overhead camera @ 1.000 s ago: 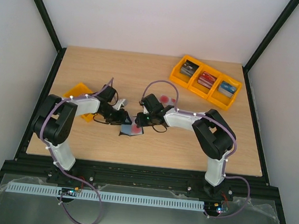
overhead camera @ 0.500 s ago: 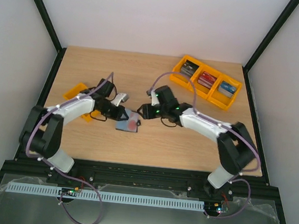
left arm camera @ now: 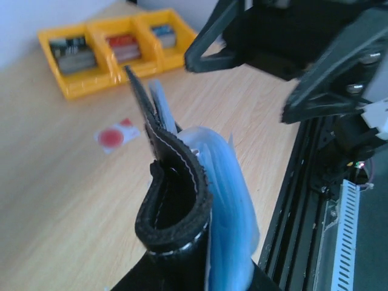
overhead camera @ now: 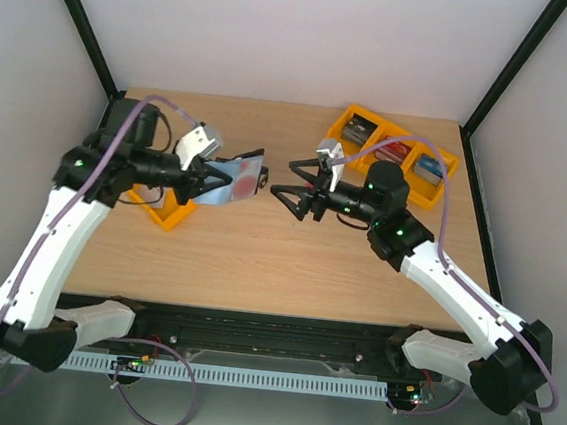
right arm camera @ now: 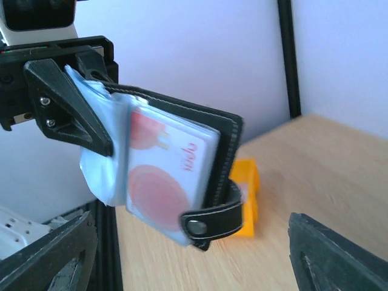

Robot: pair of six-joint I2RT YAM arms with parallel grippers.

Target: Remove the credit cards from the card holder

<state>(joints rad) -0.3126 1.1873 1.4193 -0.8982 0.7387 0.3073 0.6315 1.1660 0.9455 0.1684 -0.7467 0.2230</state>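
The black card holder (overhead camera: 234, 182) hangs open in the air over the table's left half, and my left gripper (overhead camera: 209, 181) is shut on its clear blue pockets (left arm camera: 225, 182). In the right wrist view a credit card (right arm camera: 162, 162) with red blotches sits in the front pocket, above the snap tab (right arm camera: 213, 222). My right gripper (overhead camera: 284, 184) faces the holder from the right, open, its fingers (right arm camera: 52, 253) apart from it and empty. Another credit card (left arm camera: 115, 136) lies flat on the table.
A yellow three-compartment tray (overhead camera: 333, 137) with stacks of dark, red and blue cards stands at the back right. A smaller yellow tray (overhead camera: 166, 213) sits under my left arm. Black frame rails (overhead camera: 283, 325) run along the near edge.
My left gripper shut on the card holder and lifted it off the table, up and to the back. The right gripper opened wide and rose.
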